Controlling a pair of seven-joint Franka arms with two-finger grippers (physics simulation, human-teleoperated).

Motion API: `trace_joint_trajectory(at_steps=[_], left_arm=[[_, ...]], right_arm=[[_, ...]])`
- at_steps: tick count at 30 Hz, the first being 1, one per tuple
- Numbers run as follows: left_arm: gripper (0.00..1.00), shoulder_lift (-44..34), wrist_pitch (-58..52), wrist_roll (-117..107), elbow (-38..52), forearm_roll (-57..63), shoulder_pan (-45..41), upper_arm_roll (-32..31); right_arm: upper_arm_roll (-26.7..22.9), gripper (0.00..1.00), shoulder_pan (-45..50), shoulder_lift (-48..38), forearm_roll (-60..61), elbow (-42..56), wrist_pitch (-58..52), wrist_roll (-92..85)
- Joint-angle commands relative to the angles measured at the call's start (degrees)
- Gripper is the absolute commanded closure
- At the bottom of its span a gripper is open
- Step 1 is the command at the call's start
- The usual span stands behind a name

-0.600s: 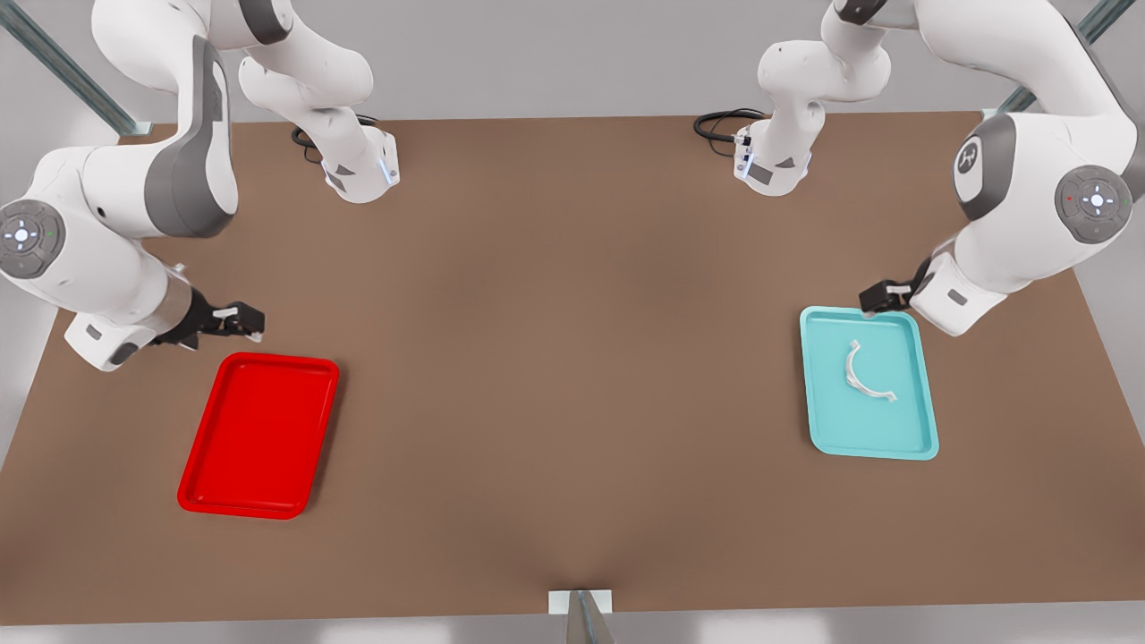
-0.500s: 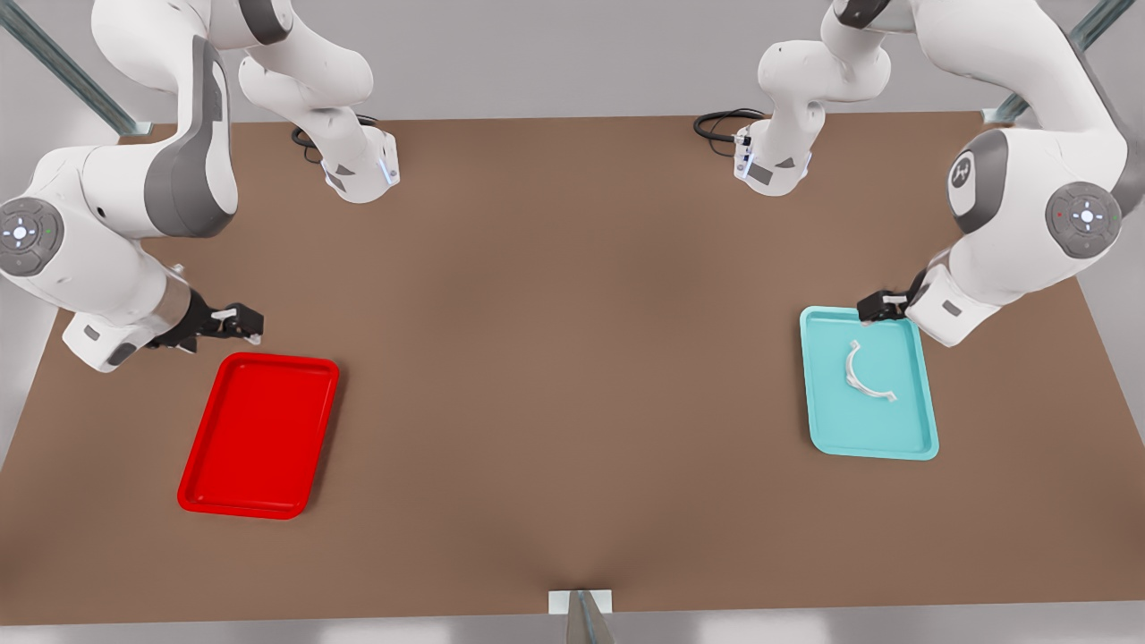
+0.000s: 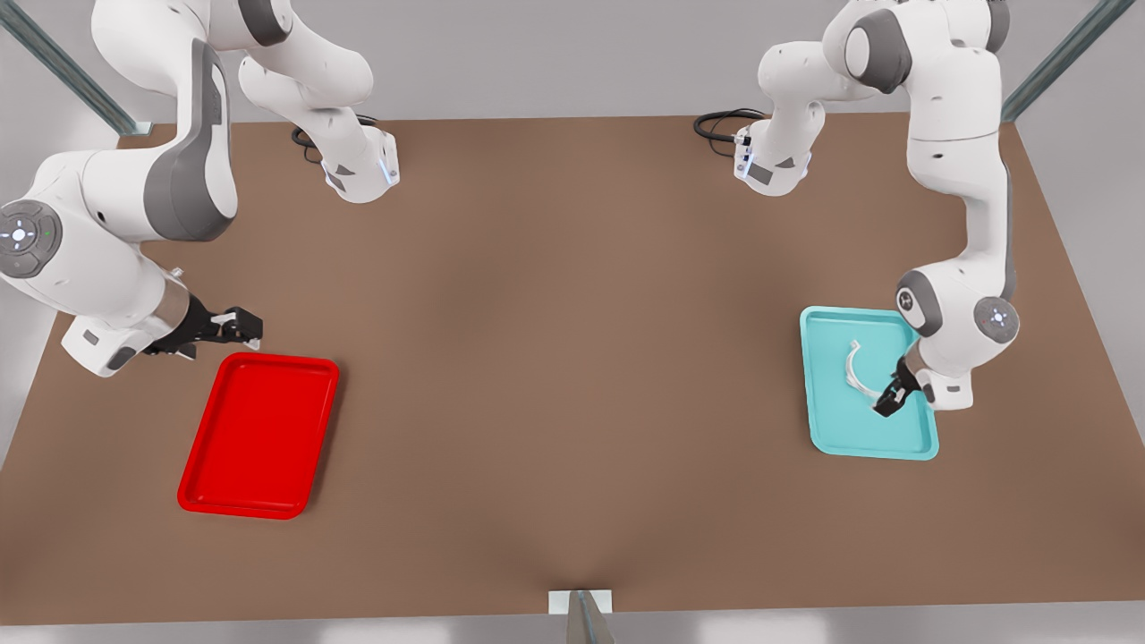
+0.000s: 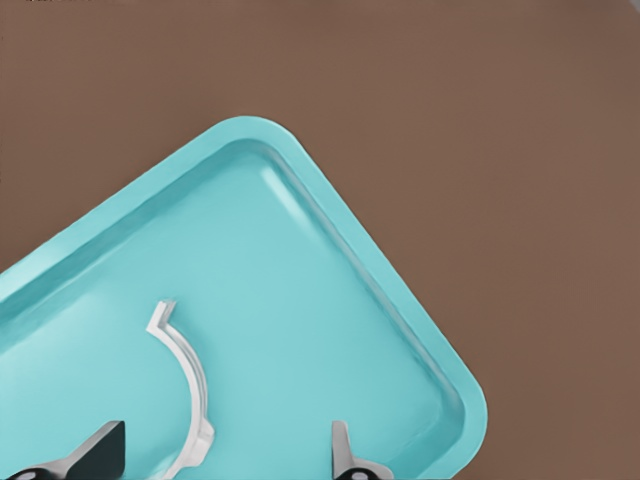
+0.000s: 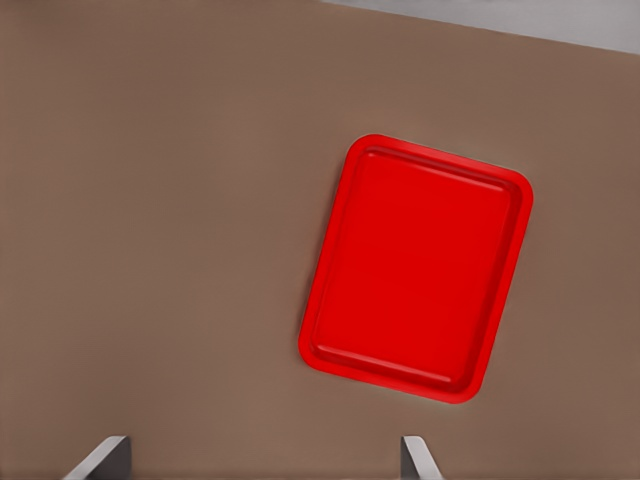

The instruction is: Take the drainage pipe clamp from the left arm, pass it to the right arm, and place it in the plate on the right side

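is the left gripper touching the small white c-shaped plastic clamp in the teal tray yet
Cannot tell. In the left wrist view the left gripper straddles the small white C-shaped plastic clamp, fingers open; the front view overlaps them.

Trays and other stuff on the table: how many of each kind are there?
Trays: 2, teal tray and red plate.
Drainage pipe clamp: 1, in the teal tray.
Grippers: 2, left gripper over the clamp, right gripper waiting.
Total: 5.
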Motion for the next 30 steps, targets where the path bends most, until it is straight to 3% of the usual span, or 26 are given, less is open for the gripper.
trace_joint_trajectory(at_steps=[1, 11, 13, 14, 27, 30], left_arm=[[0.0, 0.8, 12.0, -25.3, -0.8, -1.4, 0.7, 0.0], [0.0, 3.2, 12.2, -25.3, -6.3, -3.9, 1.5, 0.1], [0.13, 3.6, 12.2, -25.2, -6.7, -4.0, 1.5, 0.1], [0.29, 3.8, 12.2, -25.1, -7.0, -4.0, 1.4, 0.1], [0.3, 5.2, 11.9, -25.1, -8.0, -4.0, 1.2, 0.1], [0.5, 5.2, 11.9, -25.2, -8.0, -4.1, 1.2, 0.1]], right_arm=[[0.0, 0.0, 0.0, -0.1, 0.1, 0.1, 0.1, -1.0], [0.0, 0.0, 0.0, -0.1, 0.0, -0.2, -0.2, -1.2], [0.0, 0.0, -0.2, 0.0, 0.0, -0.2, -0.2, -1.3], [0.0, 0.0, -0.3, 0.0, 0.0, -0.2, -0.2, -1.3], [0.0, 0.0, -0.4, 0.0, 0.0, -0.2, -0.2, -1.3], [0.0, 0.0, -0.5, 0.0, 0.0, -0.3, -0.2, -1.3]])
